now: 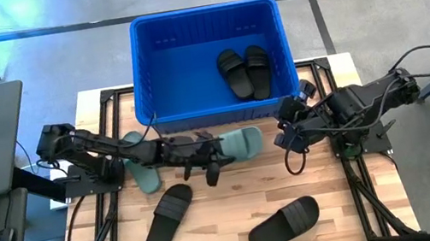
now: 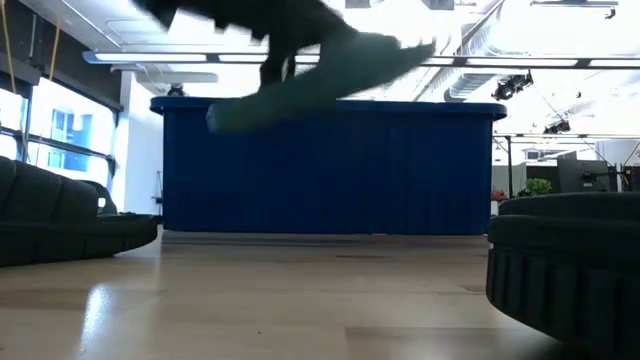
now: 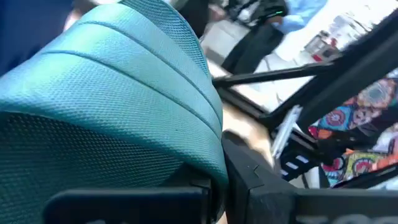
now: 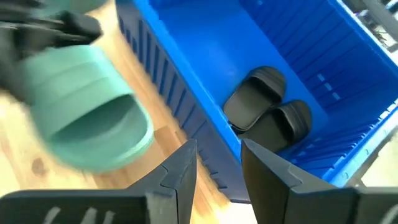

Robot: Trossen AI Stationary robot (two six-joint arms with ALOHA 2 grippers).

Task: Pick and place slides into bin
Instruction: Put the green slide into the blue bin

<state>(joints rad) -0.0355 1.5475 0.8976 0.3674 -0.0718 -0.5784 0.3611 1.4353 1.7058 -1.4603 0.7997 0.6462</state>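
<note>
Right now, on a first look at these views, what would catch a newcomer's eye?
First the big blue bin at the table's far edge, with two black slides side by side inside. Next, the left gripper holding a green slide lifted above the table just in front of the bin, while the right gripper hangs open by the bin's near right corner. A second green slide and two black ones lie on the table.

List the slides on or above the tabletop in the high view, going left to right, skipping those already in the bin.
Green slide lying on the table → black slide → green slide held by the left gripper → black slide.
</note>
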